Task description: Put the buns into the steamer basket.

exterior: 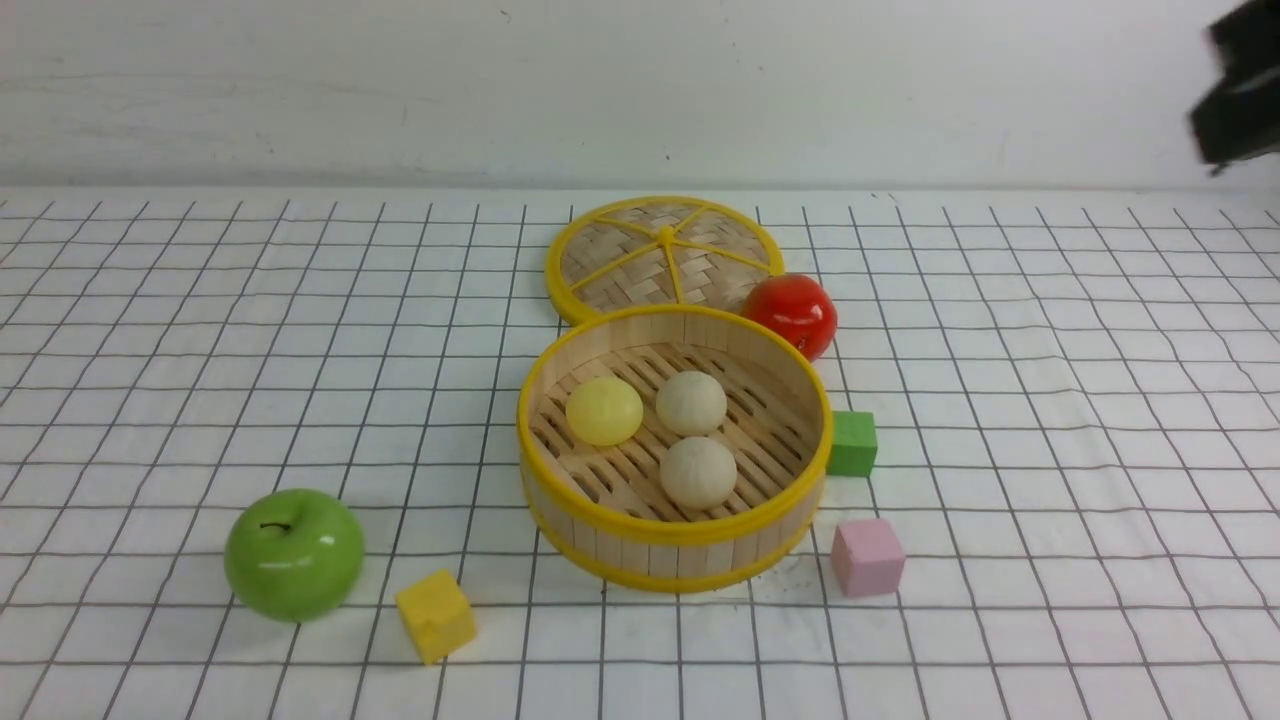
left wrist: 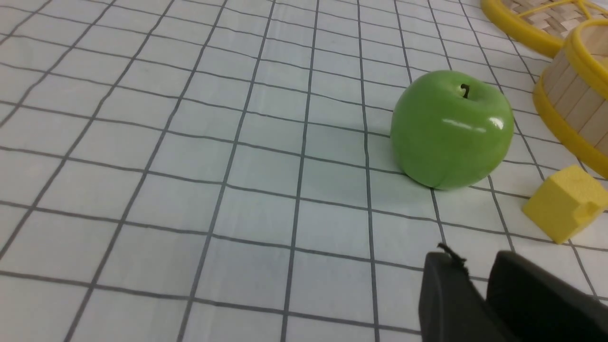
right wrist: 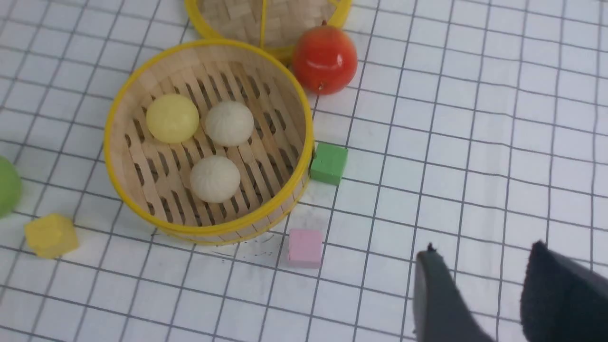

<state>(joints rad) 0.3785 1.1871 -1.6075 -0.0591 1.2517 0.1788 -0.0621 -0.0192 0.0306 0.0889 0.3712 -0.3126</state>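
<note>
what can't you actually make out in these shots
- Left gripper: absent from the front view; in the left wrist view the frame edge cuts it, leaving only the fingertips with a narrow gap.
- Right gripper: a dark blur at the front view's edge; the right wrist view cuts off its lower part.
- Woven lid: near edge hidden behind the steamer basket.
- Tomato: its base hidden by the basket rim in the front view.

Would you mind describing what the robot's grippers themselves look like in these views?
Both are matte black. The left gripper shows two broad, blunt fingers, with a thin dark wire or tab poking from one tip. The right gripper has two tapered black fingers, one bearing a small nub at its tip. In the front view it is only a blurred black block. No markings are visible.
</note>
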